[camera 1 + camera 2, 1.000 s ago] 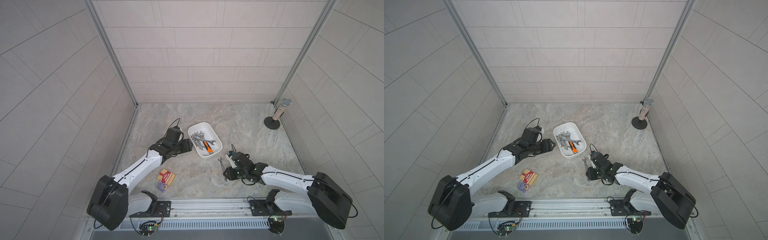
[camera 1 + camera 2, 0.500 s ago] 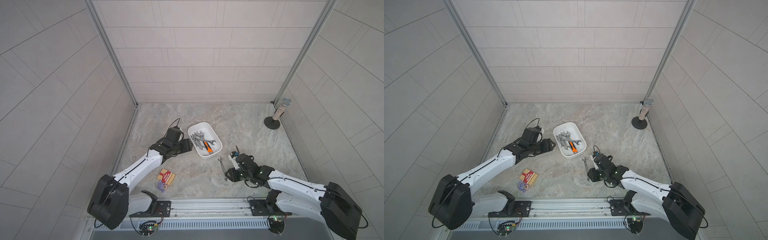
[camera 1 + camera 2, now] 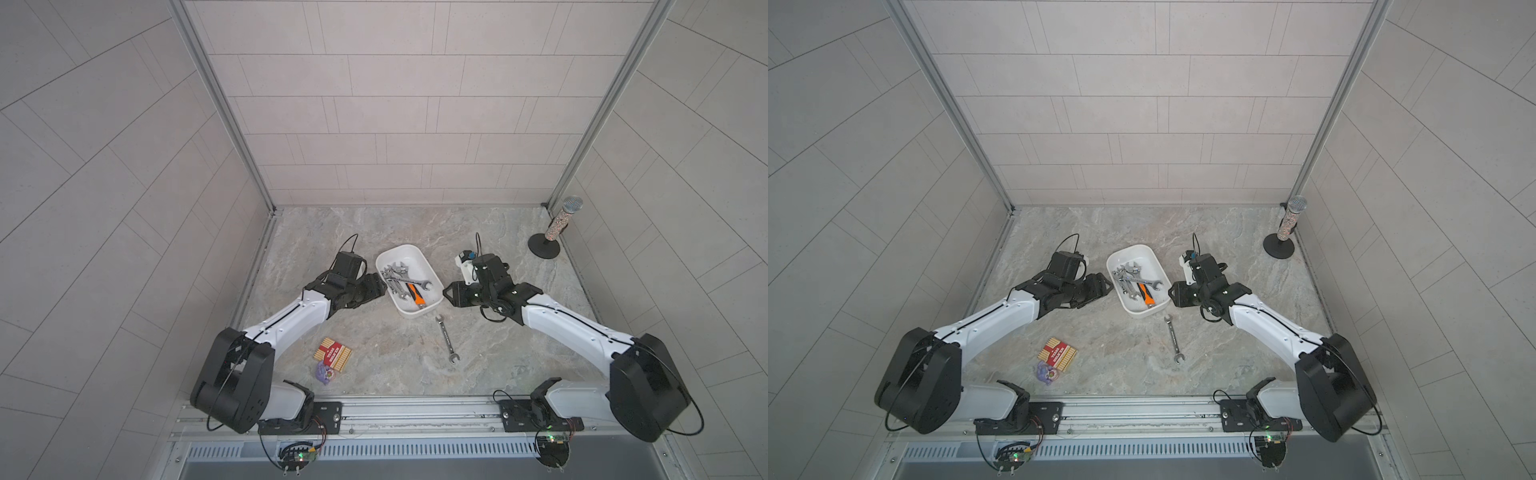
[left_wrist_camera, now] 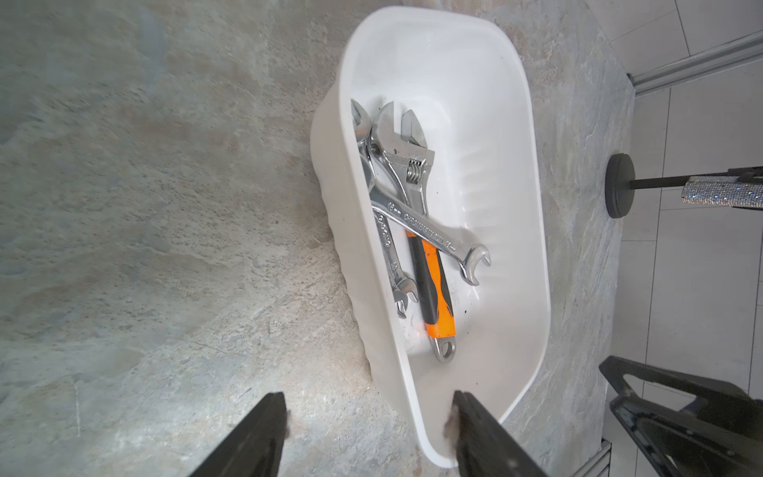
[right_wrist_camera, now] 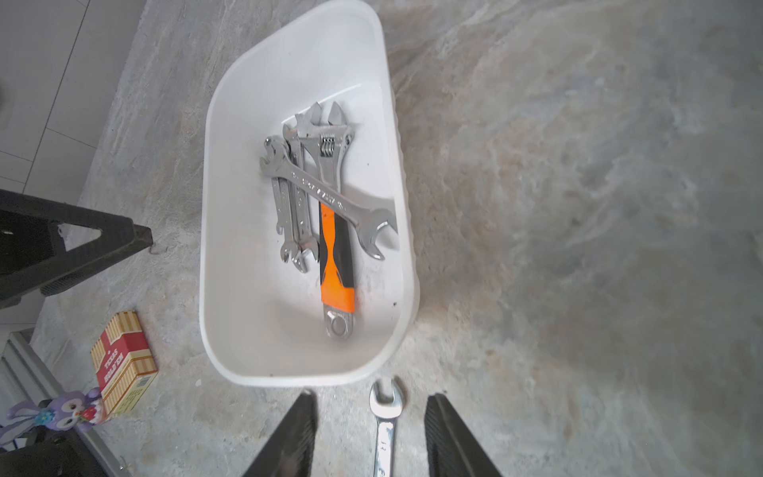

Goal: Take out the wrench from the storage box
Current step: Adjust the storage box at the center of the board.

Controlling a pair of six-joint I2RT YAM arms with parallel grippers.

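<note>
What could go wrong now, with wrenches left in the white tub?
1. In the tub, the long wrench lies across the orange-handled wrench; lifting one may drag the other.
2. The left gripper is open astride the tub wall, so a sideways move may shove the tub.
3. The right gripper is open near the loose wrench on the table and might knock it.

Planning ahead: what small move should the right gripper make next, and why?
Probably advance over the storage box toward the topmost wrench: the right gripper is open and empty beside it, a loose wrench already lies on the table, others remain inside.
</note>
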